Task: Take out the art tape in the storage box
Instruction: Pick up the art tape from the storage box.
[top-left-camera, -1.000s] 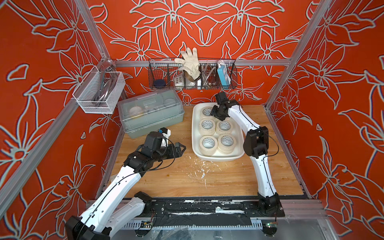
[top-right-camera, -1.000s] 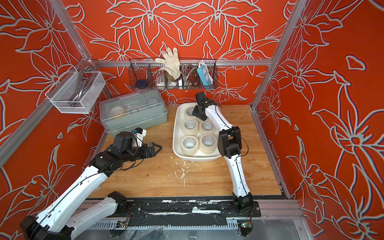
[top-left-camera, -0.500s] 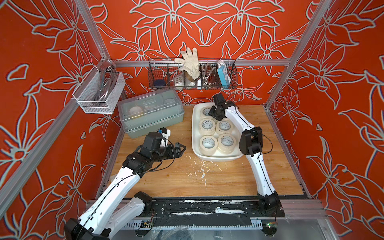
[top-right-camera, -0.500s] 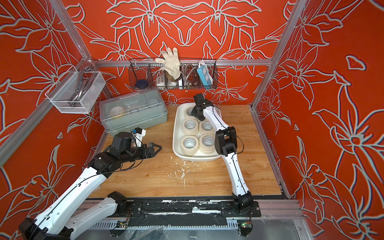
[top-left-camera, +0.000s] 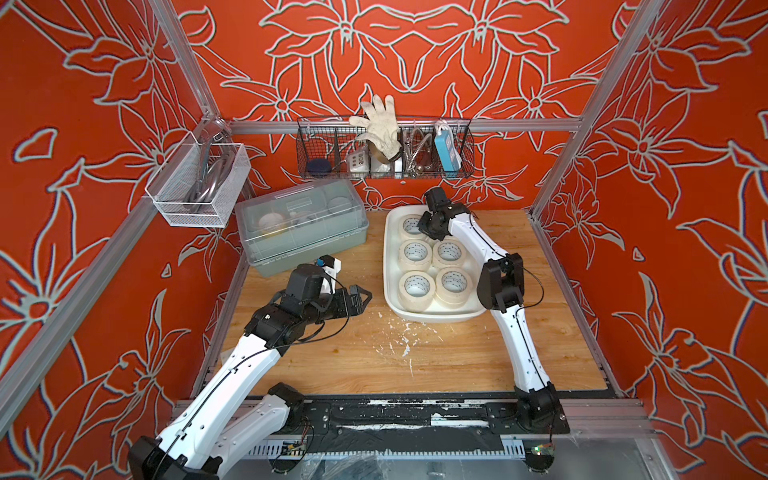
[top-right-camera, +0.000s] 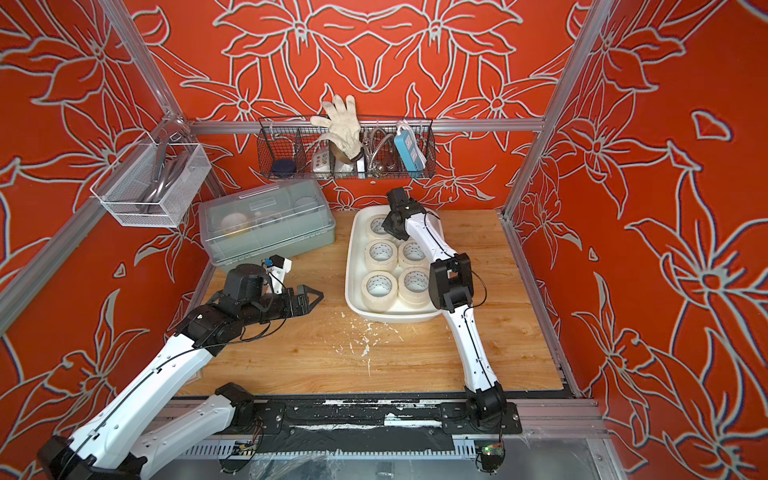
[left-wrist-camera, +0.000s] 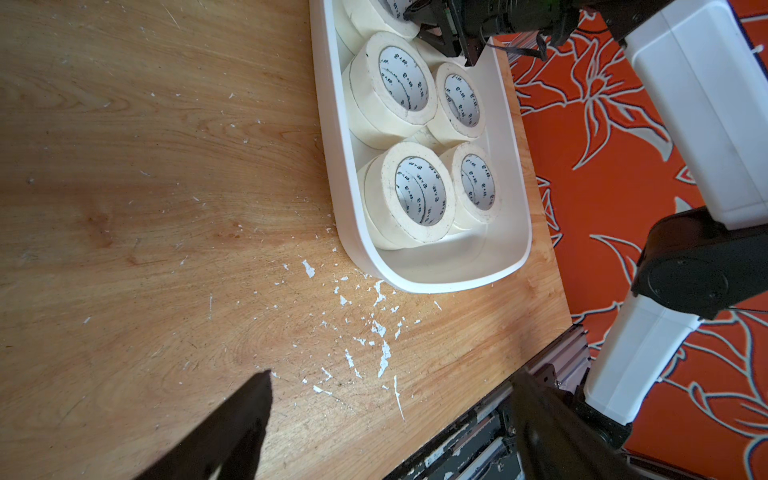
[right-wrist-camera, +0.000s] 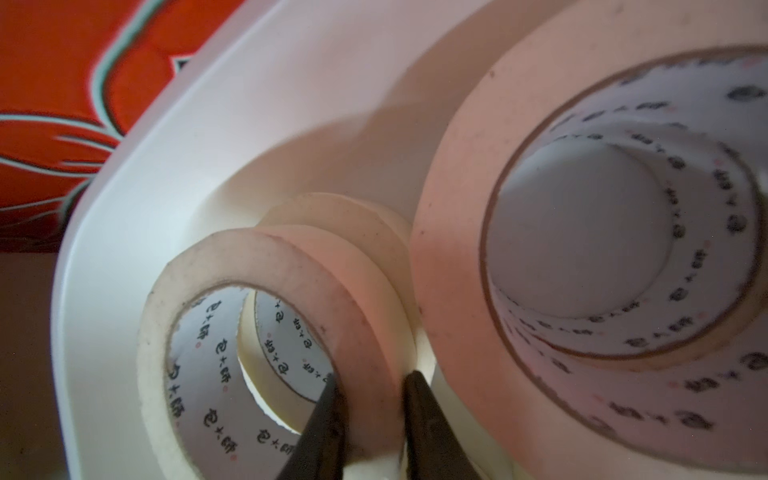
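Observation:
The white storage box (top-left-camera: 388, 266) (top-right-camera: 350, 266) stands on the wooden table, right of centre, with several cream art tape rolls (top-left-camera: 405, 297) (left-wrist-camera: 365, 124) stacked inside. My right gripper (top-left-camera: 424, 227) (top-right-camera: 388, 226) reaches down into the box's far end. In the right wrist view it (right-wrist-camera: 371, 376) is shut on the wall of the far roll (right-wrist-camera: 266, 257), one finger inside the core and one outside. More rolls lie under and beside that roll. My left gripper (top-left-camera: 363, 297) (top-right-camera: 316, 296) (left-wrist-camera: 392, 376) hangs open over bare wood left of the box, holding nothing.
A grey-green box with a translucent lid (top-left-camera: 301, 224) stands at the back left. A black wire basket (top-left-camera: 384, 153) with a glove hangs on the back wall and a white mesh basket (top-left-camera: 199, 187) on the left wall. White flakes (top-left-camera: 403, 340) litter the wood.
My right gripper's jaws have closed onto the wall of the far tape roll, and that arm's elbow has shifted slightly. The left arm has not moved.

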